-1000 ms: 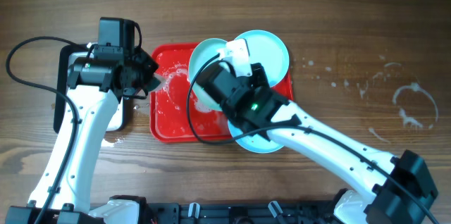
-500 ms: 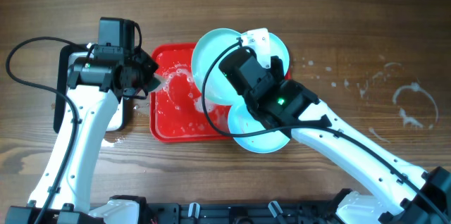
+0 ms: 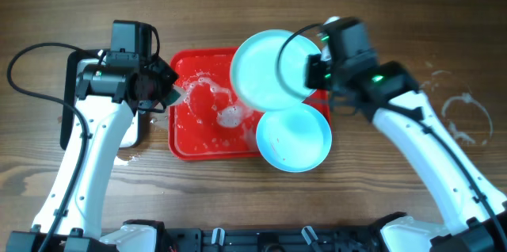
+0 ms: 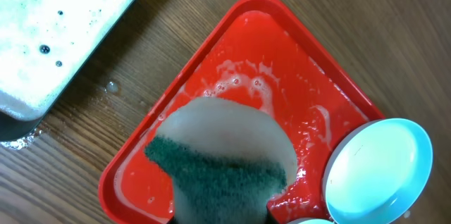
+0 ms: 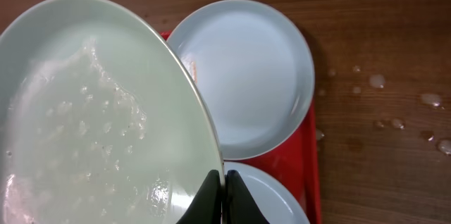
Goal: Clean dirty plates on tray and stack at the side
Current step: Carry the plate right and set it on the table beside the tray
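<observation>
My right gripper [image 3: 310, 75] is shut on the rim of a wet, pale turquoise plate [image 3: 265, 70] and holds it tilted above the right part of the red tray [image 3: 198, 129]. In the right wrist view the fingers [image 5: 224, 192] pinch that plate [image 5: 99, 111]. Below it, a second plate [image 5: 246, 76] lies at the tray's far right corner and a third [image 5: 271, 199] at its near right corner [image 3: 293, 139]. My left gripper [image 3: 169, 93] is shut on a green and white sponge [image 4: 225, 160] over the tray's soapy left end [image 4: 246, 13].
A silver pan [image 3: 70, 117] of foamy water [image 4: 56, 20] stands left of the tray, under the left arm. Water drops and smears [image 3: 459, 117] lie on the wooden table to the right.
My right arm has carried the held plate to the right, from over the tray's middle to its right part. The near plate now shows fully. The left arm has not moved.
</observation>
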`<action>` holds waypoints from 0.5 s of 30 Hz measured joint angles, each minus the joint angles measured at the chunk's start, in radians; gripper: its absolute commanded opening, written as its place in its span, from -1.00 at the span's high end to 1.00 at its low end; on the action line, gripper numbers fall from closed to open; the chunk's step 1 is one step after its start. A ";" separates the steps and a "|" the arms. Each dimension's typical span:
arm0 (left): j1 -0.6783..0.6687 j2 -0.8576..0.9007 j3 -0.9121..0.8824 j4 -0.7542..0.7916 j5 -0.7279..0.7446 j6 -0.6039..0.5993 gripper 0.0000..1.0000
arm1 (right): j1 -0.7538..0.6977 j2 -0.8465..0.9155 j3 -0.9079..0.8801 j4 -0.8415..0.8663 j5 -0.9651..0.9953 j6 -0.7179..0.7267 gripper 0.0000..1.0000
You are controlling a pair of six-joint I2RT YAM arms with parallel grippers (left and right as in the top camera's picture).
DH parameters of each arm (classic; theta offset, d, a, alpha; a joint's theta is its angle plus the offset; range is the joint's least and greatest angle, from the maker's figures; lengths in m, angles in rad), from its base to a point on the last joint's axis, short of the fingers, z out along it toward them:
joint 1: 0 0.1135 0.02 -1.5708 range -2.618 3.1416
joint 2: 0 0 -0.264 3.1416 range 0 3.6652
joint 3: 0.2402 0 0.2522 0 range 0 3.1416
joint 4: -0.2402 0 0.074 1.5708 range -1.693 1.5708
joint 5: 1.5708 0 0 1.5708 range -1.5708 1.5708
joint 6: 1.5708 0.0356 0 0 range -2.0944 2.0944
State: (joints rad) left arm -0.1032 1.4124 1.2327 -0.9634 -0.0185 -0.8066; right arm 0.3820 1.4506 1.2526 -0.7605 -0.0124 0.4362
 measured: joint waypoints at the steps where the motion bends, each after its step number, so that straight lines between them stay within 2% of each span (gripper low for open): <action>1: 0.000 0.003 0.000 -0.002 0.000 0.000 0.92 | -0.047 0.000 0.000 -0.002 -0.047 -0.005 0.92; 5: -0.013 0.019 0.000 -0.015 0.000 0.000 0.92 | -0.247 0.000 0.000 -0.011 -0.148 -0.021 0.92; 10: -0.041 0.031 0.000 -0.014 0.000 0.000 0.92 | -0.455 -0.002 0.000 -0.055 -0.109 -0.029 0.92; 15: -0.048 0.031 0.000 -0.012 0.000 0.000 0.92 | -0.628 -0.002 -0.035 -0.003 -0.073 -0.037 0.92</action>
State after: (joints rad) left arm -0.1509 1.4433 1.2327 -0.9756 -0.0185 -0.8066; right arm -0.2459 1.4490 1.2175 -0.7635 -0.0856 0.3996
